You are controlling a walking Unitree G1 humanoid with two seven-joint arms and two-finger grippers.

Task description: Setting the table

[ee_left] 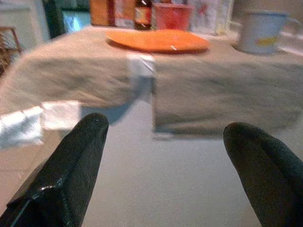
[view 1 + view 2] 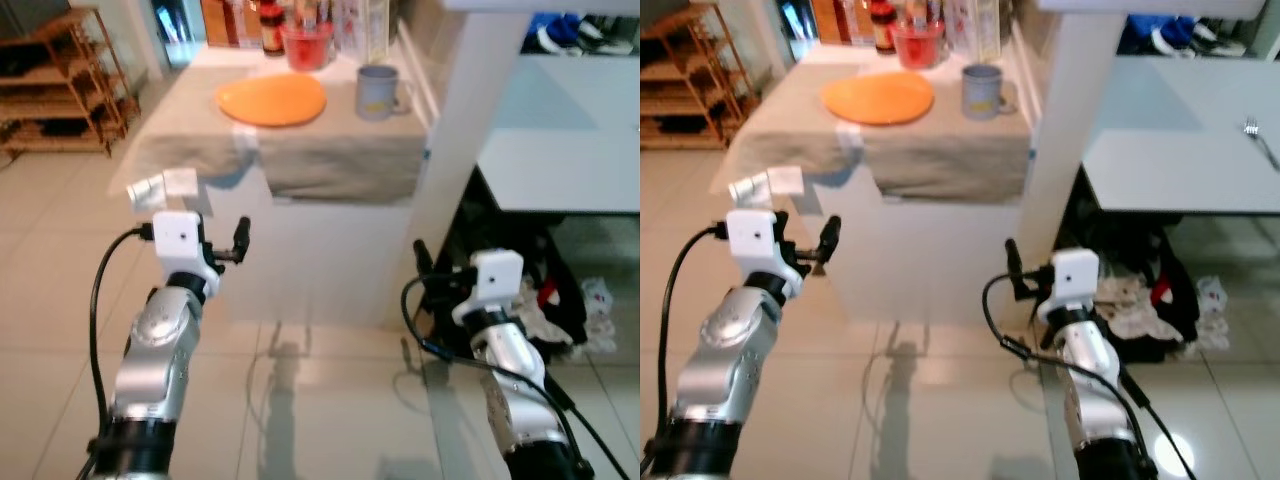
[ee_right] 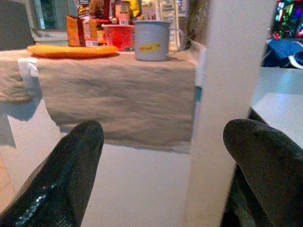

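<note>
Currently both grippers, left gripper (image 2: pixel 225 243) and right gripper (image 2: pixel 1025 268), hover wide open and empty short of the cloth-covered counter (image 2: pixel 330 150); reaching for the orange plate (image 2: pixel 271 100) risks snagging the overhanging cloth, toppling the grey mug (image 2: pixel 378 91).

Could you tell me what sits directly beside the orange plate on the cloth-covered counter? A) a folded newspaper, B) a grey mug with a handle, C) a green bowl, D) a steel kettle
B: the grey mug with a handle stands just right of the flat orange plate on the beige cloth.
</note>
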